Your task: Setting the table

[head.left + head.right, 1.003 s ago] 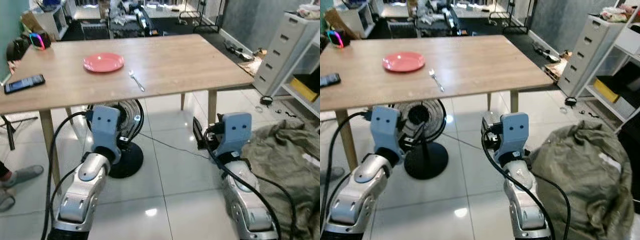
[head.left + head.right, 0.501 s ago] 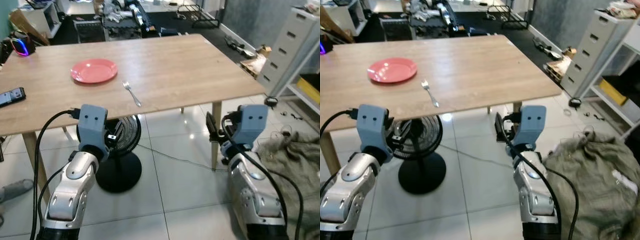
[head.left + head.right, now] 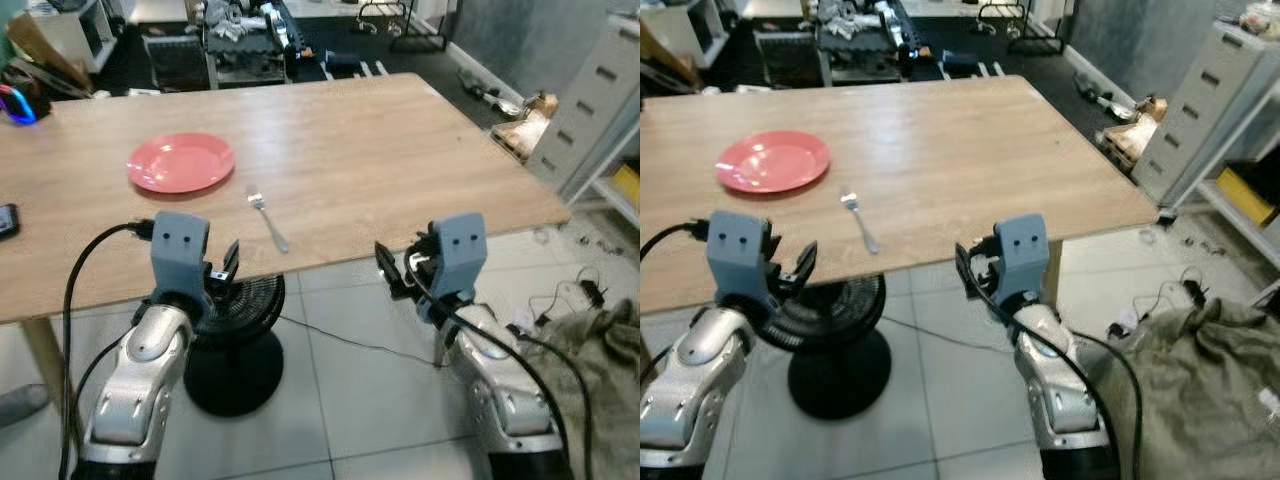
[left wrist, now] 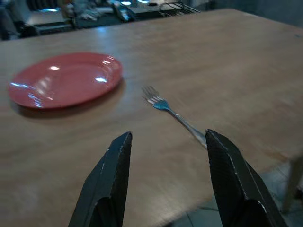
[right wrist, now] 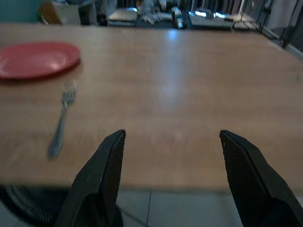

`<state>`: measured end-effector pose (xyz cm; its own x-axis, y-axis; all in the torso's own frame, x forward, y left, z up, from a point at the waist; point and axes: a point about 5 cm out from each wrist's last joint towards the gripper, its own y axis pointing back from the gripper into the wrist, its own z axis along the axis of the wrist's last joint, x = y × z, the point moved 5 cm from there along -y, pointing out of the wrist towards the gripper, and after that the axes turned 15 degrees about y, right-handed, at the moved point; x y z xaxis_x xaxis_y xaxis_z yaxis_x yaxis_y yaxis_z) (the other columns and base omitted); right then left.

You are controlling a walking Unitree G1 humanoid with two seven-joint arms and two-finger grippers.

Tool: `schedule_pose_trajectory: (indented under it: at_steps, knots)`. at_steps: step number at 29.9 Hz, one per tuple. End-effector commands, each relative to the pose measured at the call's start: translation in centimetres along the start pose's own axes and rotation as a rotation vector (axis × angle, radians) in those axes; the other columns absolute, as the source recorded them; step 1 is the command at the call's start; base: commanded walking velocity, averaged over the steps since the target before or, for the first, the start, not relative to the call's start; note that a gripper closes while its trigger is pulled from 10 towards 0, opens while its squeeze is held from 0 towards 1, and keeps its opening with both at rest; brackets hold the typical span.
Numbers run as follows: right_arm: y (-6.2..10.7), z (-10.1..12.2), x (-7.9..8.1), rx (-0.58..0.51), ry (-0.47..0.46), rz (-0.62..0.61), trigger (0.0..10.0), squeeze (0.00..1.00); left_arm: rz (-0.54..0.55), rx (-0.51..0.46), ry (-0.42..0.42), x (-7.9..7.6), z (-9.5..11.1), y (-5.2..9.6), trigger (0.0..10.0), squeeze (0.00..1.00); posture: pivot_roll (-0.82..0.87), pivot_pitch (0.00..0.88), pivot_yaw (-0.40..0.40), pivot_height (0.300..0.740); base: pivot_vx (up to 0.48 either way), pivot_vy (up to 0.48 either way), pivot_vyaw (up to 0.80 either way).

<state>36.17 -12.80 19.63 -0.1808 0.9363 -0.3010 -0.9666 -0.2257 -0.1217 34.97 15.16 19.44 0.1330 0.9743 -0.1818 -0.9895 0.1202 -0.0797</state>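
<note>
Two silver arms held up at the near edge of the wooden table (image 3: 400, 150), bent at the elbow. Left gripper (image 4: 165, 179) low by the table edge, fingers (image 4: 111, 182) spread wide, holding nothing. Right gripper (image 5: 170, 182) also at the near edge, fingers (image 5: 102, 175) wide apart, holding nothing. Red plate (image 3: 181, 162) flat on the table, over on the left side. Silver fork (image 3: 267, 219) lying just beside the plate, not touching it, handle toward the near edge. Lots of bare wood on the right half. Black fan (image 3: 235, 330) on the tiled floor under the table.
</note>
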Motion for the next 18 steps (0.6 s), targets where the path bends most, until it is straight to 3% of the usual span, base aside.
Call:
schedule_pose_trajectory:
  at_steps: [1, 15, 18]
  knots:
    - [0.2, -0.1, 1.2, 0.008, -0.014, 0.03, 10.0, 0.0, 0.019, 0.019, -0.006, 0.6, -0.4, 0.3, 10.0, 0.0, -0.01, 0.069, 0.039, 0.74, 0.45, 0.0, 0.0]
    - [0.8, 0.4, 4.8, -0.013, -0.006, 0.162, 10.0, 0.0, 0.019, 0.024, -0.01, 0.4, -0.6, 0.4, 10.0, 0.0, 0.0, 0.071, 0.038, 0.74, 0.432, 0.0, 0.0]
    - [0.8, 0.4, 4.9, -0.013, -0.006, 0.166, 10.0, 0.0, 0.019, 0.025, -0.01, 0.4, -0.6, 0.4, 10.0, 0.0, 0.0, 0.071, 0.038, 0.74, 0.405, 0.0, 0.0]
